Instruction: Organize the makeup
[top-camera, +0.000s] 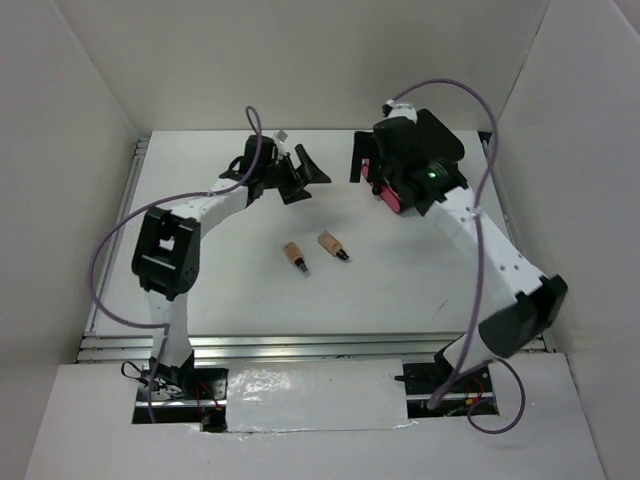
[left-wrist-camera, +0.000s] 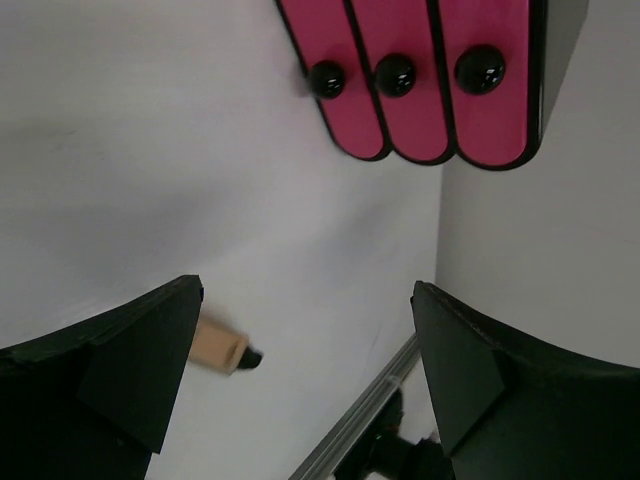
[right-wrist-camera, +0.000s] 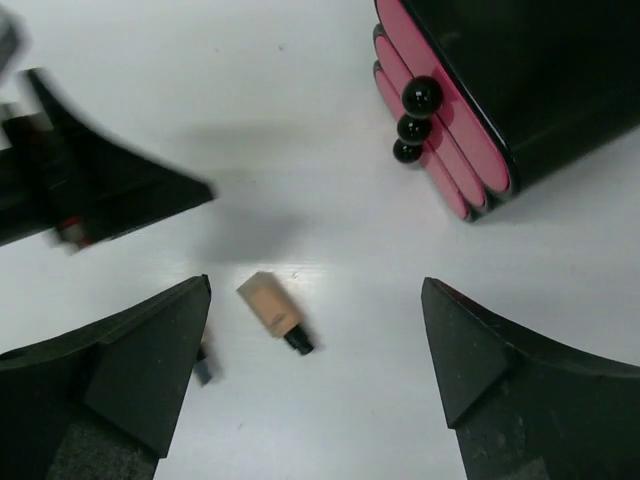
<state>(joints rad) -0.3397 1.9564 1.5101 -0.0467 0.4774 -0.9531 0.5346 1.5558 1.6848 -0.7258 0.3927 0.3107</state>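
Two tan bottles with black caps lie on the white table in the top view, one on the left (top-camera: 294, 256) and one on the right (top-camera: 331, 245). My left gripper (top-camera: 305, 180) is open and empty, above the table behind the bottles; its wrist view (left-wrist-camera: 305, 380) shows one bottle (left-wrist-camera: 222, 347) partly behind the left finger. My right gripper (top-camera: 362, 162) is open and empty next to the black box; its wrist view (right-wrist-camera: 315, 380) shows a bottle (right-wrist-camera: 272, 310) between the fingers on the table below. The other bottle's cap (right-wrist-camera: 203, 365) peeks out beside the left finger. The compacts and sachets are out of view.
The black box with three pink drawers (top-camera: 384, 192) stands at the back right, largely under my right arm; it also shows in the left wrist view (left-wrist-camera: 430, 80) and the right wrist view (right-wrist-camera: 500, 80). White walls enclose the table. A metal rail (top-camera: 300, 345) runs along the near edge.
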